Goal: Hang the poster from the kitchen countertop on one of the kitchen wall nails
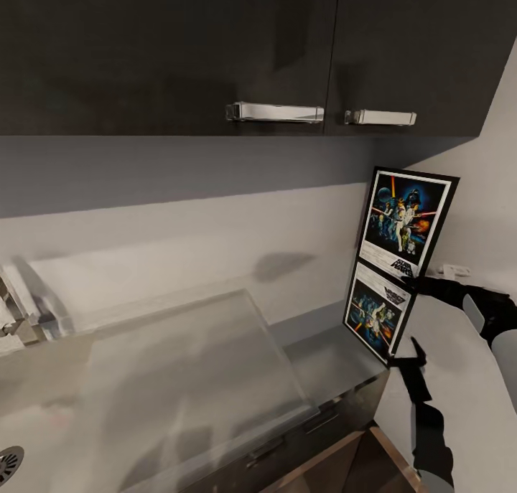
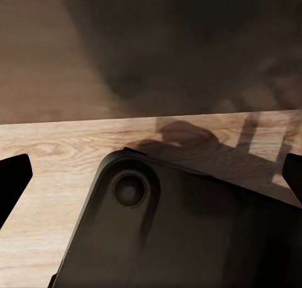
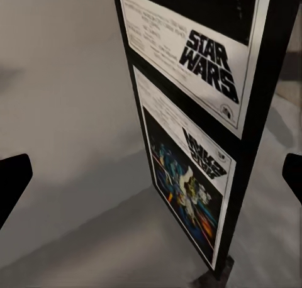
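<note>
Right gripper (image 3: 151, 175): fingers spread wide, nothing held, facing the poster.
Poster (image 1: 406, 224): upright at the countertop's (image 1: 323, 360) far right end, same picture upside down on its lower half.
Approach: ease forward, centre the frame edge between the fingers, then close.
Count: one poster, two cabinet handles (image 1: 275, 112).

The poster (image 1: 407, 224) stands upright at the far right end of the kitchen countertop (image 1: 330, 357), its lower half showing the same picture upside down. The right gripper (image 1: 416, 281) reaches in at its lower right corner.
</note>
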Motion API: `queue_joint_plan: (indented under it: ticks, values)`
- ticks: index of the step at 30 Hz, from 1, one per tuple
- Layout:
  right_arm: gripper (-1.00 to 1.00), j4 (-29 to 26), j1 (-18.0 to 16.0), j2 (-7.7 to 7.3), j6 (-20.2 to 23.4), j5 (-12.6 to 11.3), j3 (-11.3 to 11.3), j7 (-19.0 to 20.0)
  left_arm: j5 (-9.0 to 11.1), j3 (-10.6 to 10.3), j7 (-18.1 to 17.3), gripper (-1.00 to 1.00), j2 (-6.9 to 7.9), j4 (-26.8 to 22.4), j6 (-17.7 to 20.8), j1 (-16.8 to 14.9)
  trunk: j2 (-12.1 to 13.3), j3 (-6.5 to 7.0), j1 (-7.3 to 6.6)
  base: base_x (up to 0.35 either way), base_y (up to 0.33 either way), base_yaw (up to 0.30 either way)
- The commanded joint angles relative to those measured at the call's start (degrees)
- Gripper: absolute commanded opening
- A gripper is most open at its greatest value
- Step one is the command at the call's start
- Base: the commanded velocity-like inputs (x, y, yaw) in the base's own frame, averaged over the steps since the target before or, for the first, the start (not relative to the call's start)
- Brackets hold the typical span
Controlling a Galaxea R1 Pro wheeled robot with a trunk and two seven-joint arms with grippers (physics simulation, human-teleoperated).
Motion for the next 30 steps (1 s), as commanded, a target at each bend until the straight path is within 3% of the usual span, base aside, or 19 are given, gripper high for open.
queue_joint_plan:
  ticks: [1,10,11,12,19,30]
  values:
    - [1.0,-0.1,0.0,0.03,0.5,0.5,-0.5,0.3,0.2,0.3,-0.6,1.0,-0.07,-0.1,0.0,0.0,0.0,-0.05,0.01,0.0,0.0,0.0]
    - [1.0,-0.1,0.0,-0.02,2.5,0.4,-0.6,0.0,0.2,0.3,-0.6,1.0,-0.07,-0.1,-0.6,0.0,0.0,-0.05,0.01,0.0,0.0,0.0]
    - [1.0,-0.6,0.0,-0.22,8.2,0.3,-0.7,-1.0,0.2,0.3,-0.6,1.0,-0.07,-0.1,-1.5,0.0,0.0,-0.05,0.01,0.0,0.0,0.0]
    - [1.0,-0.6,0.0,-0.23,8.4,0.3,-0.7,-1.1,0.2,0.3,-0.6,1.0,-0.07,-0.1,-1.5,0.0,0.0,-0.05,0.01,0.0,0.0,0.0]
    - [1.0,-1.9,-0.1,-0.36,8.7,0.2,-0.7,-4.4,0.2,0.3,-0.6,1.0,-0.07,-0.1,-1.6,0.0,0.0,-0.05,0.01,0.0,0.0,0.0]
    - [1.0,-4.2,-1.0,-0.49,6.3,0.1,-0.7,-5.5,0.1,0.3,-0.6,1.0,-0.07,-0.1,-1.6,0.0,0.0,-0.53,0.01,0.0,0.0,0.0]
